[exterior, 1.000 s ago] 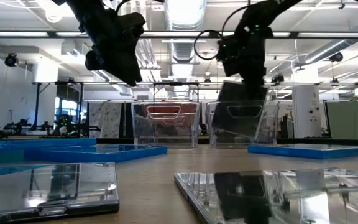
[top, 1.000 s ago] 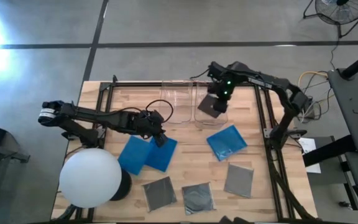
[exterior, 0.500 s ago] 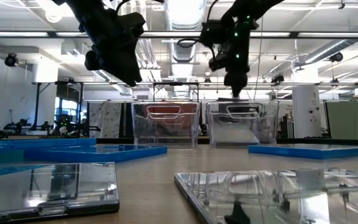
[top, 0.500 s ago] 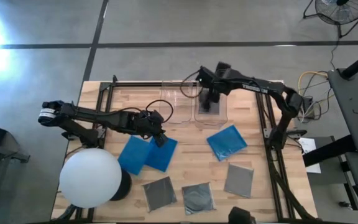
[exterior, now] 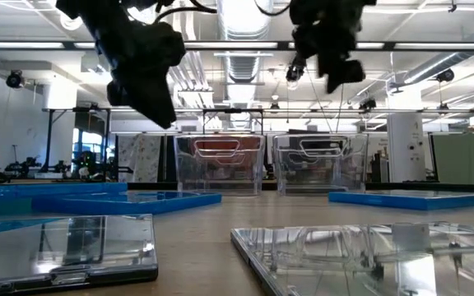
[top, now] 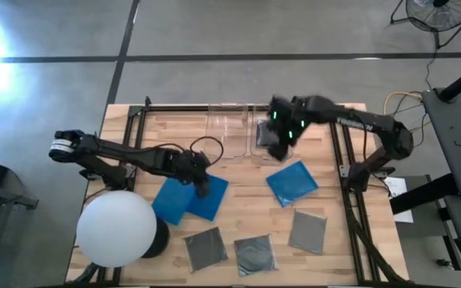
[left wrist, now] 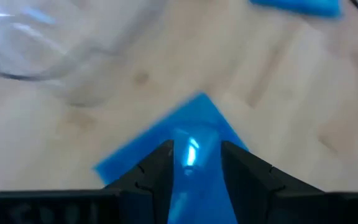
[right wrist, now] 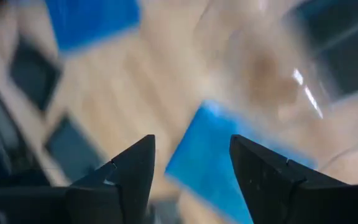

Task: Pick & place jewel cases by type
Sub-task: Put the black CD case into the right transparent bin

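Two blue jewel cases (top: 174, 200) (top: 213, 200) lie overlapped left of centre, and a third blue one (top: 292, 182) lies flat at the right. My left gripper (top: 202, 186) hovers open above the overlapped pair, over a corner of the blue case (left wrist: 194, 124). My right gripper (top: 277, 150) is open and holds nothing, raised near the right clear bin (top: 269, 134). A dark jewel case (top: 262, 130) lies inside that bin. Three dark cases (top: 205, 248) (top: 254, 254) (top: 307, 232) lie flat near the front edge.
A second clear bin (top: 226, 132) stands left of the right one at the table's far side. A large white sphere (top: 117, 228) sits at the near left corner. Black frame rails (top: 338, 160) run along the table's sides. Bare wood (top: 246, 200) shows between the blue cases.
My right gripper has lowered the dark jewel case into the right clear bin and let it go. It then rose and drew back toward the near edge. The case now lies in the bin.
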